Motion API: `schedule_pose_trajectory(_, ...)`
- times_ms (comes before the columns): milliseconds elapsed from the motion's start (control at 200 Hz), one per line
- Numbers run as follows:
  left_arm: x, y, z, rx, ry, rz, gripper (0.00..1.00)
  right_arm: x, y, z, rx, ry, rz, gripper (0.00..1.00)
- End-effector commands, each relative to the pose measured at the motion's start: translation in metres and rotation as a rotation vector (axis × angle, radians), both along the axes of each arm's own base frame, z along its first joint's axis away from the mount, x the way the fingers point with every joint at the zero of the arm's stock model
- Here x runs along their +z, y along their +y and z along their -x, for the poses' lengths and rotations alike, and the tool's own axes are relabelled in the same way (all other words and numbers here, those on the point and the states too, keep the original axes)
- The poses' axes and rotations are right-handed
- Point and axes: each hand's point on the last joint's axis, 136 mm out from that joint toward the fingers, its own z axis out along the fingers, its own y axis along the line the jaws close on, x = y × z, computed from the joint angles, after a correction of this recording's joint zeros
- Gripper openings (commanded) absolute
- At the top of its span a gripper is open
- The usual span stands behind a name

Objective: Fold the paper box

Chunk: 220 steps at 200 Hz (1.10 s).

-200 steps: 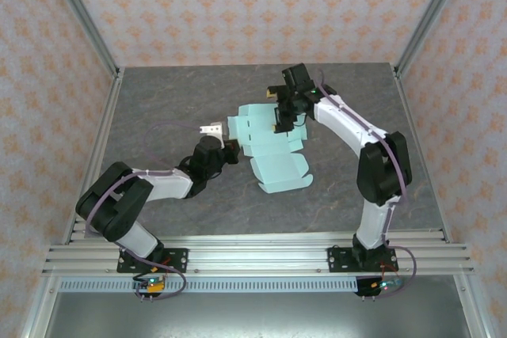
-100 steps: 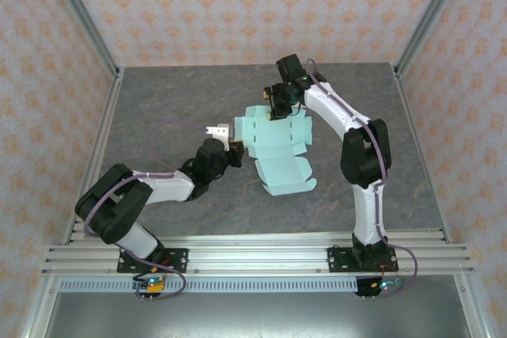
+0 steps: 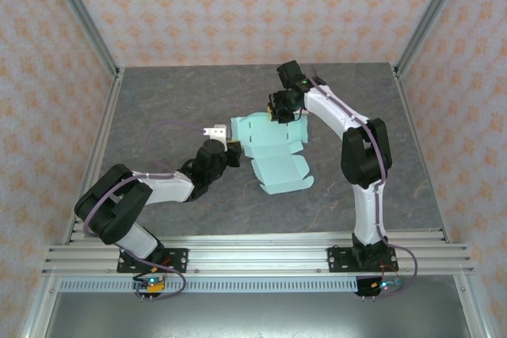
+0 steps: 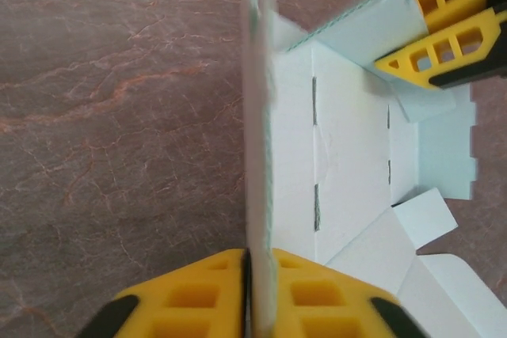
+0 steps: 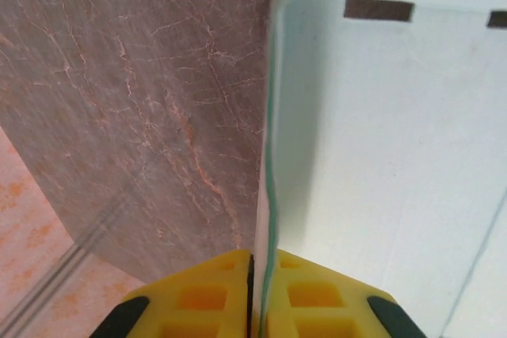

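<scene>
At the middle of the grey counter (image 3: 158, 108) lies the paper box (image 3: 277, 168), a mint-green die-cut sheet that is mostly spread flat, so the folding looks barely begun. At the box's left edge the left jaws are pinched narrow on a side flap that stands upright between their yellow fingers (image 4: 198, 298). At its far edge the right jaws are closed thin on another raised flap, which shows edge-on between their fingers (image 5: 198, 298). Between the two grips the main panel lies flat with its slots (image 4: 315, 93) unfilled, and the wide lid panel on the box's near side rests on the counter. Left to do, as I judge it: raise the other walls, tuck the tabs, close the lid. The left arm (image 3: 166, 184) and right arm (image 3: 348, 120) reach in toward the box, while metal posts (image 3: 87, 29) and patterned walls (image 3: 253, 5) stand well away from it. The likeliest obstruction is the two arms crowding each other over the box.
</scene>
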Motion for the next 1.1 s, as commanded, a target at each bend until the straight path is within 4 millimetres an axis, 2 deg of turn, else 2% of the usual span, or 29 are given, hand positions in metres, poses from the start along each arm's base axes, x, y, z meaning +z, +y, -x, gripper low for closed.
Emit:
schedule_pose_trajectory(0, 0.018, 0.006, -0.003, 0.037, -0.027, -0.007, 0.33, 0.025, -0.007, -0.011, 0.014, -0.127, 0.001, 0.09)
schedule_pose_trajectory(65, 0.031, 0.008, 0.001, 0.034, -0.036, 0.002, 0.50, 0.023, 0.001, -0.016, 0.042, -0.171, -0.039, 0.06)
schedule_pose_trajectory(130, 0.041, 0.010, 0.009, 0.021, -0.047, 0.032, 0.61, 0.024, 0.008, -0.022, 0.063, -0.248, -0.089, 0.04)
schedule_pose_trajectory(185, 0.044, 0.015, 0.016, 0.029, -0.045, 0.057, 0.67, 0.030, 0.013, -0.029, 0.080, -0.342, -0.126, 0.03)
schedule_pose_trajectory(260, 0.045, 0.026, 0.024, 0.055, -0.037, 0.081, 0.75, 0.050, 0.018, -0.037, 0.114, -0.516, -0.169, 0.03)
schedule_pose_trajectory(325, 0.048, 0.040, 0.029, 0.081, -0.034, 0.095, 0.80, 0.058, 0.017, -0.037, 0.140, -0.618, -0.179, 0.04)
schedule_pose_trajectory(410, 0.048, 0.058, 0.030, 0.132, -0.017, 0.116, 0.91, 0.069, 0.018, -0.034, 0.186, -0.717, -0.187, 0.04)
schedule_pose_trajectory(501, 0.042, 0.073, 0.023, 0.150, 0.021, 0.123, 0.92, 0.074, 0.020, -0.027, 0.218, -0.787, -0.209, 0.04)
schedule_pose_trajectory(591, 0.039, 0.079, 0.013, 0.152, 0.053, 0.154, 0.94, 0.081, 0.020, -0.020, 0.224, -0.865, -0.256, 0.04)
schedule_pose_trajectory(726, 0.034, 0.061, -0.005, 0.065, 0.090, 0.096, 0.92, 0.082, 0.020, -0.009, 0.237, -0.961, -0.298, 0.05)
schedule_pose_trajectory(896, 0.029, 0.041, -0.024, -0.015, 0.067, 0.073, 0.90, 0.055, 0.014, -0.002, 0.273, -0.985, -0.233, 0.05)
schedule_pose_trajectory(986, 0.024, 0.029, -0.026, -0.092, 0.057, 0.029, 0.90, 0.050, 0.012, -0.001, 0.261, -0.997, -0.239, 0.05)
schedule_pose_trajectory(1096, 0.013, 0.017, -0.016, -0.181, 0.022, -0.069, 0.89, 0.043, 0.011, 0.001, 0.254, -1.002, -0.247, 0.05)
